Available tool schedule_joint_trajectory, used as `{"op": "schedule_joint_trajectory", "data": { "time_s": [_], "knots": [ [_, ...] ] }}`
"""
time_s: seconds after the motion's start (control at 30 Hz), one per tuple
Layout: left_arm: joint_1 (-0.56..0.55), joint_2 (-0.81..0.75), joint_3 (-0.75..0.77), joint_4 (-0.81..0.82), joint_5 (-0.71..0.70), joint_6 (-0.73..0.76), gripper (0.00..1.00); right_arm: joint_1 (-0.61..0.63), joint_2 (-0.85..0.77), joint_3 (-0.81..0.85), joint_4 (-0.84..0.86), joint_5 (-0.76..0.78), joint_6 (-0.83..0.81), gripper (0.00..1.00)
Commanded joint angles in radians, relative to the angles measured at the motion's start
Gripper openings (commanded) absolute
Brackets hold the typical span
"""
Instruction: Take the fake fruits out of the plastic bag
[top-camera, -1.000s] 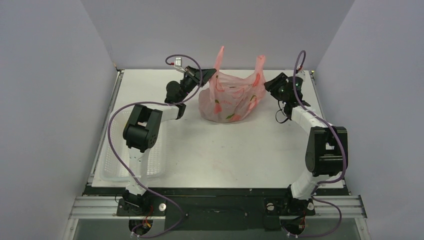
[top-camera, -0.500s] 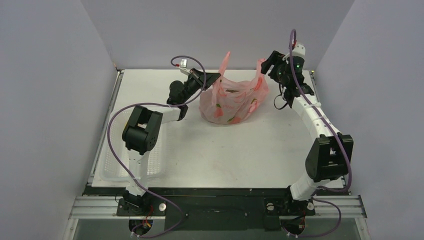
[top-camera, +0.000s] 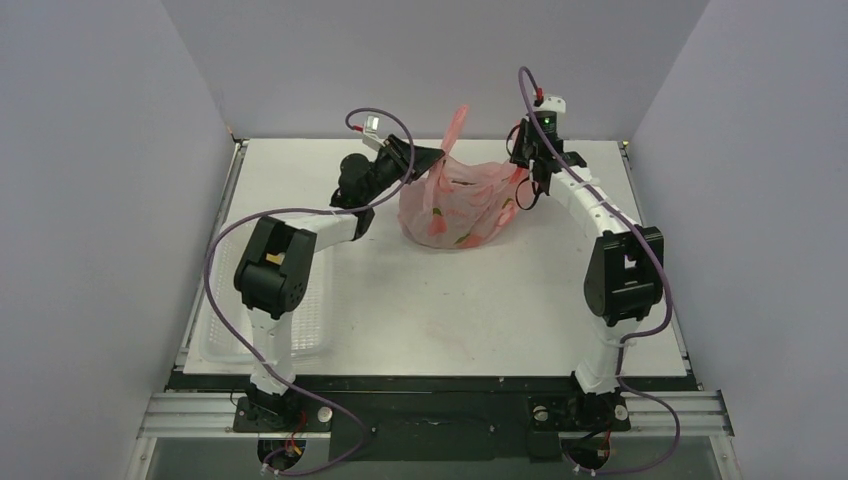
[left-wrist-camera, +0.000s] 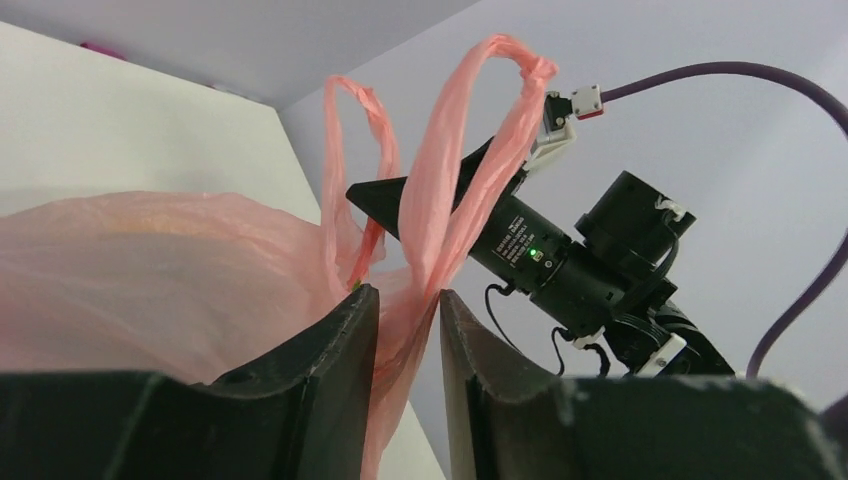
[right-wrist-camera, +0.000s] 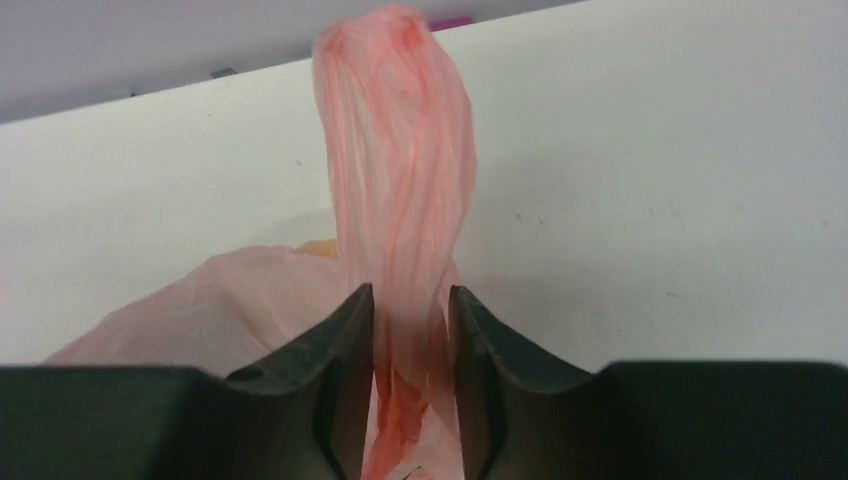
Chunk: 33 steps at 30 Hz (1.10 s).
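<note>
Reaching the plastic bag (top-camera: 455, 205) from both sides, the two arms meet at the upper centre of the top view; the left gripper (left-wrist-camera: 407, 300) has its fingers drawn nearly together on a fold of pink film at the foot of the left handle (left-wrist-camera: 470, 140), whose loop rises above them; the right gripper (right-wrist-camera: 411, 292) is still closing around the twisted strip of the right handle (right-wrist-camera: 395, 150), which stands upright between its fingers; the bag rests on the table (top-camera: 450, 300), its body sagging toward the lower frame from the two grip points; the fake fruits cannot be made out through the film, and presumably lie in that sagging bottom; the grip points sit on a left-to-right line across the bag's mouth, left gripper at frame-left, right gripper at frame-right, so the mouth opens between them; drawing apart along that line would likely widen it; neither gripper is free to reach inside, so one would have to let go first.
</note>
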Motion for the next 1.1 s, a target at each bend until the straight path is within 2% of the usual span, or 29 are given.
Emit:
{"op": "schedule_joint_trajectory", "data": {
  "time_s": [0.0, 0.03, 0.07, 0.1, 0.13, 0.17, 0.23, 0.27, 0.43, 0.5, 0.63, 0.7, 0.8, 0.93, 1.07],
  "knots": [
    [-0.015, -0.169, 0.001, -0.236, -0.019, 0.197, 0.30, -0.031, -0.039, 0.007, -0.024, 0.054, 0.038, 0.08],
    [-0.020, -0.191, 0.005, -0.299, -0.048, 0.288, 0.36, -0.037, -0.069, -0.010, -0.015, 0.043, 0.079, 0.03],
    [-0.039, -0.236, 0.013, -0.443, -0.112, 0.344, 0.41, -0.049, -0.085, -0.049, 0.012, 0.015, 0.105, 0.00],
    [-0.051, -0.256, 0.036, -0.530, -0.155, 0.459, 0.48, -0.053, -0.118, -0.068, 0.028, -0.021, 0.146, 0.00],
    [-0.086, -0.292, 0.066, -0.681, -0.253, 0.515, 0.51, -0.055, -0.135, -0.107, 0.065, -0.035, 0.161, 0.00],
    [-0.128, -0.307, 0.082, -0.741, -0.304, 0.616, 0.56, -0.054, -0.160, -0.121, 0.078, -0.051, 0.180, 0.00],
    [-0.197, -0.335, 0.126, -0.921, -0.479, 0.737, 0.61, -0.047, -0.186, -0.150, 0.098, -0.059, 0.193, 0.00],
    [-0.220, -0.342, 0.160, -0.986, -0.611, 0.769, 0.62, -0.044, -0.194, -0.159, 0.107, -0.061, 0.197, 0.00],
    [-0.405, -0.266, 0.324, -1.111, -1.028, 1.040, 0.74, -0.037, -0.243, -0.194, 0.135, -0.058, 0.214, 0.00],
    [-0.435, -0.193, 0.446, -1.206, -1.160, 1.059, 0.75, -0.036, -0.261, -0.205, 0.138, -0.057, 0.222, 0.00],
    [-0.478, -0.034, 0.655, -1.275, -1.389, 1.103, 0.74, -0.034, -0.300, -0.252, 0.165, -0.038, 0.223, 0.00],
    [-0.497, -0.005, 0.714, -1.254, -1.461, 1.125, 0.76, -0.032, -0.311, -0.266, 0.172, -0.028, 0.219, 0.00],
    [-0.499, -0.005, 0.711, -1.220, -1.463, 1.126, 0.80, -0.032, -0.321, -0.274, 0.173, -0.023, 0.217, 0.00],
    [-0.459, 0.014, 0.786, -1.337, -1.382, 1.059, 0.83, -0.033, -0.331, -0.286, 0.173, -0.014, 0.213, 0.00],
    [-0.415, 0.091, 0.940, -1.509, -1.293, 0.978, 0.84, -0.032, -0.334, -0.289, 0.173, -0.023, 0.224, 0.00]
  ]
}}
